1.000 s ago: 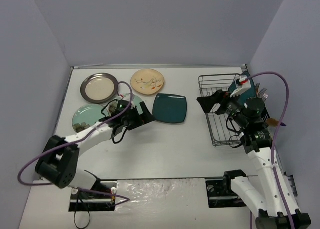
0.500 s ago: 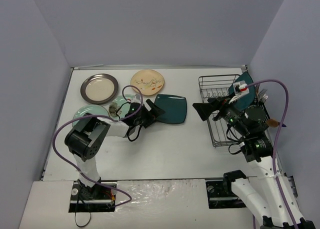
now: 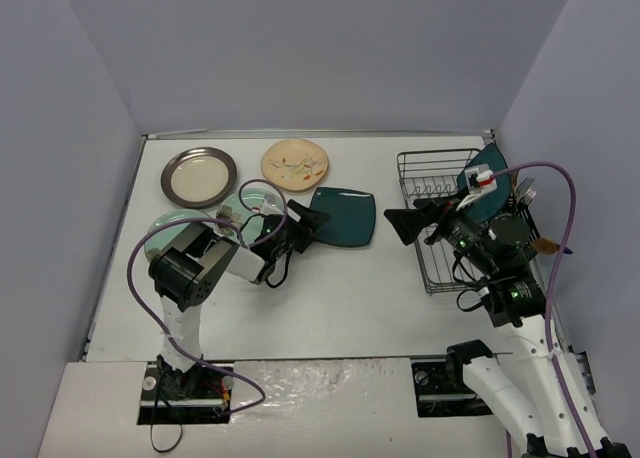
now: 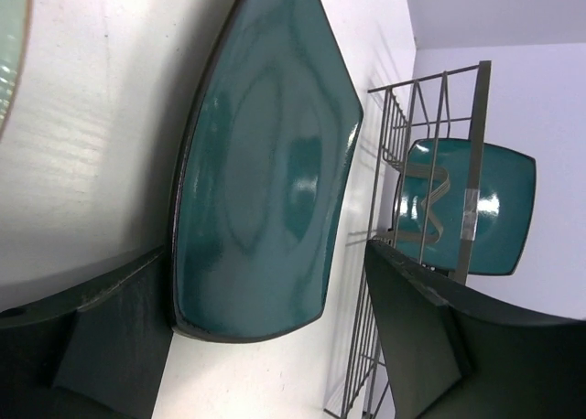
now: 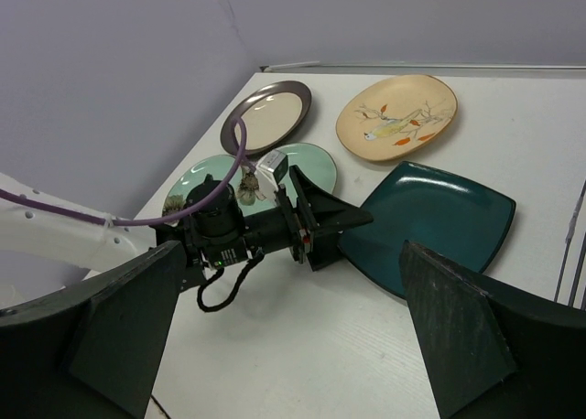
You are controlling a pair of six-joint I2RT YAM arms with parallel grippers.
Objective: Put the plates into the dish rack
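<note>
A dark teal rounded-square plate (image 3: pixel 344 216) lies flat on the table and fills the left wrist view (image 4: pixel 265 154). My left gripper (image 3: pixel 310 222) is open and turned on its side at the plate's left edge. One finger (image 4: pixel 114 332) is low against the rim and the other (image 4: pixel 430 337) is up in the air. A second teal plate (image 3: pixel 487 186) stands in the dark wire dish rack (image 3: pixel 440 248). My right gripper (image 3: pixel 402 223) is open and empty, held over the table left of the rack and facing the left gripper (image 5: pixel 334 220).
A cream floral plate (image 3: pixel 295 163) and a cream plate with a grey-brown rim (image 3: pixel 198 175) lie at the back. Two mint-green plates (image 3: pixel 243 204) (image 3: pixel 168 224) lie partly under my left arm. Cutlery (image 3: pixel 527 190) stands at the rack's right side. Walls close in on three sides.
</note>
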